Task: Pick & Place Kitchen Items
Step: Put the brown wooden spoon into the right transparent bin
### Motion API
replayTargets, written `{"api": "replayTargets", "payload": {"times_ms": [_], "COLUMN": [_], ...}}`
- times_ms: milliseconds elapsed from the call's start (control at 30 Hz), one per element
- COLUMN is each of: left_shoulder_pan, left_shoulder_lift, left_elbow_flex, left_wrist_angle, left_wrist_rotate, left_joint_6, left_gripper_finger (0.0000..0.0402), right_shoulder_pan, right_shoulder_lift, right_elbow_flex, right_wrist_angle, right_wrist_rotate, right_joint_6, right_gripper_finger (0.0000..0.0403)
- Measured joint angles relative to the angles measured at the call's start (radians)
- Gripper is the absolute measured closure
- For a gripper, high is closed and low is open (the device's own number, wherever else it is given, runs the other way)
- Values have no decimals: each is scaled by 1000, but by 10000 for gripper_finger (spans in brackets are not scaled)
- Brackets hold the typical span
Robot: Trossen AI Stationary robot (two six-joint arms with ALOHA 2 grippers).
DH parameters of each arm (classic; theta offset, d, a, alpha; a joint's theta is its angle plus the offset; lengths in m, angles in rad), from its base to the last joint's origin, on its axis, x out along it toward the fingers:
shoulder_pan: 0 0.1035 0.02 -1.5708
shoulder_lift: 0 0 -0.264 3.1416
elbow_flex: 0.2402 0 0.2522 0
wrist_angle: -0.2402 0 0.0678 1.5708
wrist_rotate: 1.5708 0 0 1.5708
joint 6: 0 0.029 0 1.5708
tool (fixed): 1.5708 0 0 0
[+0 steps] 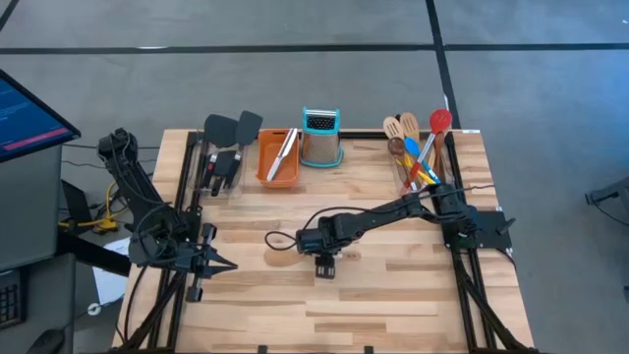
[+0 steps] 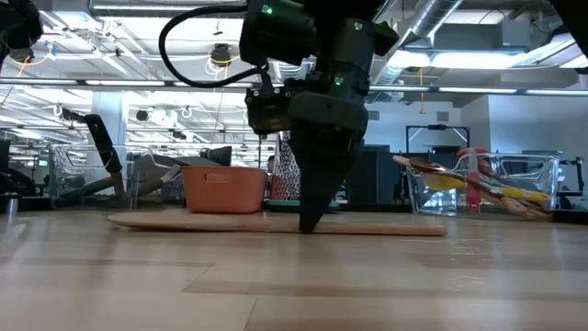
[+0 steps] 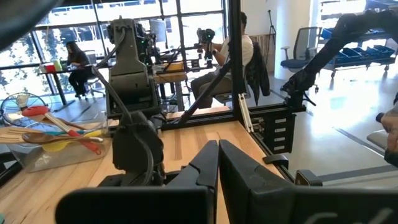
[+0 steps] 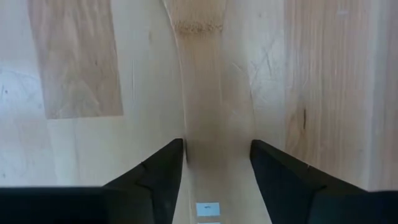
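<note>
A pale wooden utensil (image 4: 211,112) lay flat mid-worktop between the open jaws, while wooden, red, blue and yellow utensils (image 1: 418,147) stood bunched in a clear bin at the far right and black turners (image 1: 232,128) at the far left.

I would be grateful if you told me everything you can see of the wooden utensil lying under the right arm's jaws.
The wooden utensil is a pale, flat piece of light wood, long and slim, lying flat on the table near its middle. In the low view it shows as a thin strip resting on the boards. Its handle runs between the open jaws of the right gripper, whose tips stand on either side of it; whether they touch it cannot be told. A small white label sits on it near the jaws.
</note>
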Motion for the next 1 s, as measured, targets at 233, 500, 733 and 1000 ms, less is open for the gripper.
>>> {"api": "replayTargets", "payload": {"times_ms": [233, 500, 733, 1000], "left_shoulder_pan": [0, 0, 0, 0], "left_shoulder_lift": [0, 0, 0, 0], "left_elbow_flex": [0, 0, 0, 0], "left_wrist_angle": [0, 0, 0, 0], "left_wrist_rotate": [0, 0, 0, 0], "left_joint_6": [0, 0, 0, 0], "left_gripper_finger": [400, 400, 400, 400], "right_shoulder_pan": [-4, -5, -5, -5], "right_shoulder_lift": [-16, -10, -10, -10], "right_elbow_flex": [-3, -3, -3, -3], "right_wrist_angle": [3, 0, -2, -2], "right_wrist_rotate": [-2, 3, 6, 6], "right_joint_6": [-7, -7, -10, -10], "right_gripper_finger": [241, 268, 335, 335]}}
